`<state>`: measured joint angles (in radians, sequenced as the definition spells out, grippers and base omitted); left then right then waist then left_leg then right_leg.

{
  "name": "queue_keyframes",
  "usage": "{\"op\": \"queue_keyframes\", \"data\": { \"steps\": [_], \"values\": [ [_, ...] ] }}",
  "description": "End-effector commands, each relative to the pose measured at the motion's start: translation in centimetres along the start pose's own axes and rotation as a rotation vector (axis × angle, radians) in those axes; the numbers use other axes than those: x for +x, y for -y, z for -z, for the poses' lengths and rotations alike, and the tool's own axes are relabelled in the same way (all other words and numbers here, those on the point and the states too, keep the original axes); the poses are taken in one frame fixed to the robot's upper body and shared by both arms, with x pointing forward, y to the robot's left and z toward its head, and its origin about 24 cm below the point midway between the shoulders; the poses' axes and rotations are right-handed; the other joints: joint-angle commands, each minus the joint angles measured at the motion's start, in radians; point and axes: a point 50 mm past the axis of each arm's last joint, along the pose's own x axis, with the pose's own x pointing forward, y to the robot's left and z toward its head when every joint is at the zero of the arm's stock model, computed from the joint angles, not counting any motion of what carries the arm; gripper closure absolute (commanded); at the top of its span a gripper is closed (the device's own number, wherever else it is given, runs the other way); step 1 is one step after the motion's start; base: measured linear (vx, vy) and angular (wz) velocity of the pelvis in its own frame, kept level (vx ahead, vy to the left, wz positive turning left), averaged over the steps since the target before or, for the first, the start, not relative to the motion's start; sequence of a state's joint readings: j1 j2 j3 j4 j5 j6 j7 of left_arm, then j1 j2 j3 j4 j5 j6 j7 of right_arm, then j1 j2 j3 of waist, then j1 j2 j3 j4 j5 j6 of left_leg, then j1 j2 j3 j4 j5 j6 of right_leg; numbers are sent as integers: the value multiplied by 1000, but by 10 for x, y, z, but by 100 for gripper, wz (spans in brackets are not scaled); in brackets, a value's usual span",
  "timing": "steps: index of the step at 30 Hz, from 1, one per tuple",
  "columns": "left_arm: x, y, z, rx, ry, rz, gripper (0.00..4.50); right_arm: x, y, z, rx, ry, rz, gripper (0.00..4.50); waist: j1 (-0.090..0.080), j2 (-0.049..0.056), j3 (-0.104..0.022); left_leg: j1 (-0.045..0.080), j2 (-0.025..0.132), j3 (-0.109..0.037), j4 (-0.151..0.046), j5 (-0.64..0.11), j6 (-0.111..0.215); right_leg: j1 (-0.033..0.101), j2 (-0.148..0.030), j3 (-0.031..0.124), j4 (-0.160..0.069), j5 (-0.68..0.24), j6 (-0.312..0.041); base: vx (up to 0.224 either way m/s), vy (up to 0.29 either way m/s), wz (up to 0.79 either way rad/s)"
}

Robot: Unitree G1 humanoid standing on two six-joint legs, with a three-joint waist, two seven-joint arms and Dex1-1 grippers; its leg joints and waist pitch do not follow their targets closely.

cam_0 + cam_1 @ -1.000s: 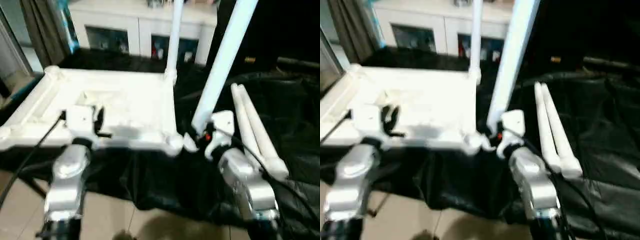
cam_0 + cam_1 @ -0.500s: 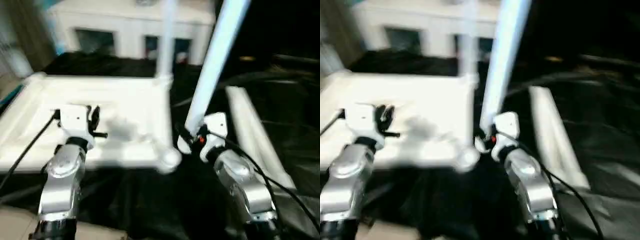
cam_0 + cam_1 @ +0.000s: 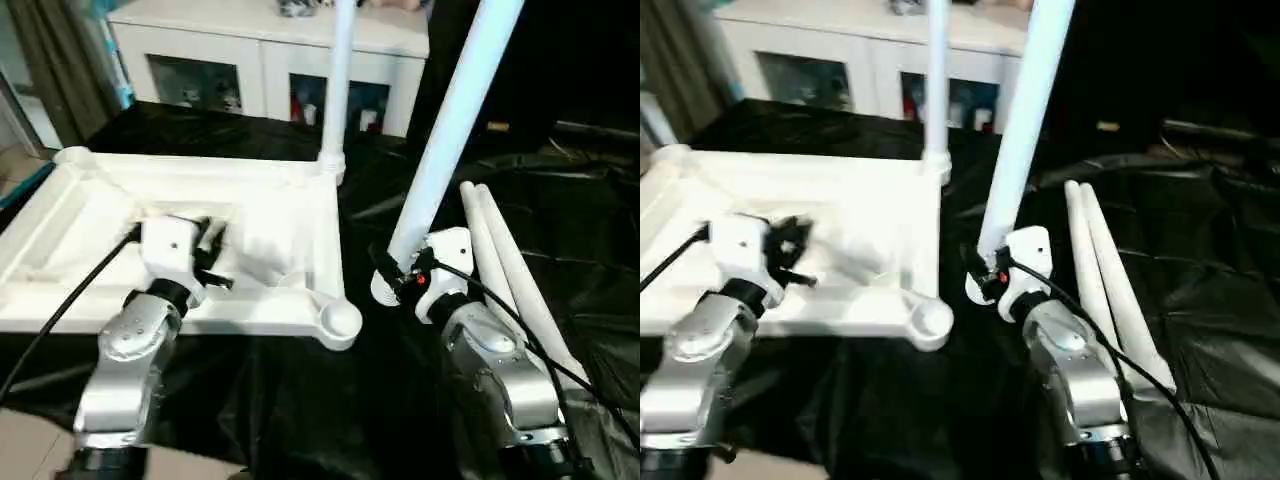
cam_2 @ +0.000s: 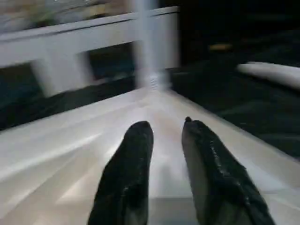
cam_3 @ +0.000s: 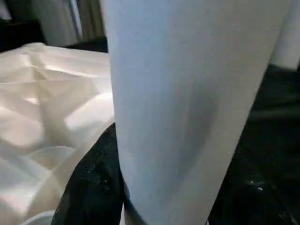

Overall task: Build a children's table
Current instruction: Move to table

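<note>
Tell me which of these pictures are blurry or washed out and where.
Left eye view: mostly sharp, with glare bleaching the tabletop's ribbed underside. Left wrist view: the upright leg and the cabinet behind it are smeared, while the left tool's fingers stay fairly crisp. Right wrist view: the held leg sits so near the lens that it is soft and featureless.

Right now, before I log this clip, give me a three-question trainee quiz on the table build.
1. True or false: one leg already stands upright in a far corner socket of the tabletop.
2. What does the right pincer hold? A) a white leg B) a screwdriver C) nothing
3. How many loose legs lie on the black cloth to the right?

Key:
1. True: the fitted leg rises from the far right corner.
2. A: the held leg leans near the empty near socket.
3. Two, the spare legs, side by side.
</note>
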<state>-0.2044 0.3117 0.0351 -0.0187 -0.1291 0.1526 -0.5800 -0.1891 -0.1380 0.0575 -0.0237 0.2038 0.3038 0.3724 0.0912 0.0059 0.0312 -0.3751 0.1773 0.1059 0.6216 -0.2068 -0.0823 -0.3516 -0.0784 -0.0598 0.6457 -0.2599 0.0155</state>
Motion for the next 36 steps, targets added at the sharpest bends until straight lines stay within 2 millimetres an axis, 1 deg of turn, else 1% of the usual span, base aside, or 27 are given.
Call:
{"op": "queue_keyframes", "data": {
  "steps": [1, 2, 3, 4, 5, 6, 7, 8, 9, 10, 11, 12, 13, 14, 15, 16, 17, 18, 20, 22, 23, 24, 25, 27, 31, 35, 36],
  "values": [
    [7, 8, -6, 37, 3, 205, 296, -3, 6, -11, -23, 28, -19, 262, -4, 12, -28, 24, 35, 8, -112, -325, -35, 25, -55, 45, -90, -142, -170, -75, 0, -2],
    [8, 8, -6, 40, -3, 228, 286, -3, 7, -11, -26, 28, -22, 262, -5, 12, -26, 26, 37, 9, -115, -357, -44, 22, -56, 47, -92, -188, -163, -64, 1, -8],
    [8, 10, -5, 53, -35, 341, 286, -4, 8, -14, -39, 28, -47, 262, -7, 8, -25, 23, 38, 10, -119, -371, -53, 26, -60, 51, -97, -240, -150, -64, 1, -8],
    [9, 11, -4, 56, -53, 384, 275, -5, 9, -14, -45, 26, -58, 262, -6, 4, -29, 23, 35, 13, -118, -355, -50, 24, -61, 56, -99, -262, -140, 0, 0, 0],
    [9, 13, -1, 62, -112, 507, 267, -6, 10, -16, -63, 17, -92, 262, -6, 4, -29, 21, 34, 15, -119, -336, -46, 25, -60, 58, -99, -256, -136, 0, 0, 0],
    [8, 15, 1, 81, -153, 585, 259, -8, 11, -16, -75, 6, -115, 262, -4, 10, -34, 26, 34, 19, -116, -299, -40, 19, -58, 62, -97, -214, -139, 0, 0, 0],
    [7, 15, 2, 94, -178, 629, 259, -8, 11, -16, -82, -1, -128, 262, -6, 6, -32, 26, 33, 21, -115, -285, -35, 18, -55, 63, -97, -196, -141, 0, 0, 0],
    [7, 16, 4, 107, -208, 673, 259, -9, 12, -16, -87, -9, -141, 262, -7, 9, -35, 24, 32, 23, -113, -256, -30, 22, -54, 63, -91, -152, -153, 0, 0, 0],
    [8, 15, 6, 105, -229, 707, 259, -10, 12, -16, -87, -16, -151, 262, -7, 9, -37, 22, 31, 26, -111, -226, -23, 26, -56, 63, -89, -122, -160, 0, 0, 0],
    [10, 15, 7, 120, -252, 742, 259, -11, 13, -15, -97, -25, -162, 262, -7, 19, -40, 22, 31, 27, -109, -198, -21, 25, -55, 62, -85, -88, -173, 0, 0, 0],
    [13, 14, 10, 137, -282, 788, 259, -13, 15, -15, -107, -37, -173, 262, -8, 14, -40, 25, 31, 30, -108, -193, -17, 22, -53, 62, -90, -78, -179, 0, 0, 0],
    [14, 14, 11, 145, -296, 809, 259, -14, 15, -14, -111, -42, -178, 262, -6, 12, -45, 25, 29, 34, -102, -174, -12, 25, -50, 63, -84, -24, -191, 0, 0, 0],
    [16, 12, 13, 165, -331, 850, 259, -16, 17, -14, -122, -50, -181, 262, -4, 20, -50, 20, 29, 33, -98, -116, -4, 30, -49, 62, -74, 67, -202, 0, 0, 0],
    [17, 11, 14, 173, -350, 869, 259, -16, 17, -14, -126, -52, -180, 262, -5, 17, -51, 20, 27, 35, -96, -96, 3, 28, -46, 61, -75, 98, -202, 0, 0, 0],
    [19, 9, 15, 182, -369, 874, 259, -17, 18, -14, -126, -51, -176, 262, -4, 19, -60, 17, 26, 35, -88, -41, 12, 32, -46, 60, -62, 193, -212, 0, 0, 0],
    [21, 7, 16, 187, -383, 881, 276, -17, 18, -15, -124, -51, -175, 262, -4, 25, -62, 16, 25, 37, -82, -3, 25, 29, -44, 58, -56, 263, -224, 0, 0, 0],
    [22, 4, 17, 192, -400, 882, 276, -17, 18, -14, -124, -51, -177, 262, -5, 21, -60, 13, 24, 37, -82, 5, 31, 30, -43, 57, -56, 282, -228, 0, 0, 0],
    [24, -1, 18, 195, -429, 891, 286, -17, 17, -14, -123, -52, -180, 262, -5, 25, -59, 13, 24, 38, -81, -5, 34, 29, -43, 55, -57, 282, -236, 0, 0, 0],
    [23, -5, 21, 206, -465, 908, 307, -18, 15, -13, -120, -57, -188, 262, -4, 21, -59, 14, 27, 37, -84, -34, 30, 33, -47, 56, -58, 253, -244, 0, 0, 0],
    [23, -7, 22, 207, -478, 910, 322, -19, 14, -13, -120, -59, -191, 262, -5, 22, -55, 14, 31, 37, -88, -62, 24, 32, -49, 56, -61, 213, -245, 0, 0, 0],
    [21, -9, 24, 209, -505, 921, 333, -19, 14, -12, -118, -61, -193, 262, -4, 27, -53, 16, 32, 37, -89, -84, 18, 29, -51, 57, -64, 181, -249, 0, 0, 0],
    [21, -10, 24, 210, -512, 924, 333, -19, 14, -11, -117, -62, -193, 262, -4, 26, -51, 18, 33, 38, -92, -108, 12, 27, -50, 58, -68, 143, -249, 0, 0, 0],
    [21, -11, 25, 212, -517, 919, 344, -19, 14, -11, -116, -63, -191, 262, -4, 28, -50, 19, 36, 38, -94, -123, 4, 27, -51, 58, -69, 120, -250, 0, 0, 0],
    [21, -14, 27, 219, -525, 910, 363, -19, 14, -10, -115, -63, -189, 262, -3, 27, -49, 19, 36, 38, -96, -138, -2, 27, -52, 58, -71, 99, -252, 0, 0, 0],
    [21, -20, 32, 249, -530, 890, 389, -17, 13, -11, -113, -62, -191, 262, -1, 27, -48, 17, 36, 37, -96, -136, -3, 26, -53, 59, -72, 95, -247, 0, 0, 0],
    [21, -25, 33, 264, -527, 874, 403, -16, 12, -11, -113, -61, -194, 262, 0, 26, -50, 17, 36, 38, -95, -118, -2, 27, -54, 59, -69, 135, -248, 0, 0, 0],
    [21, -26, 33, 261, -526, 871, 420, -16, 11, -11, -112, -60, -195, 262, 0, 26, -50, 17, 37, 37, -96, -122, -4, 27, -55, 59, -68, 133, -249, 0, 0, 0]
  ]
}}
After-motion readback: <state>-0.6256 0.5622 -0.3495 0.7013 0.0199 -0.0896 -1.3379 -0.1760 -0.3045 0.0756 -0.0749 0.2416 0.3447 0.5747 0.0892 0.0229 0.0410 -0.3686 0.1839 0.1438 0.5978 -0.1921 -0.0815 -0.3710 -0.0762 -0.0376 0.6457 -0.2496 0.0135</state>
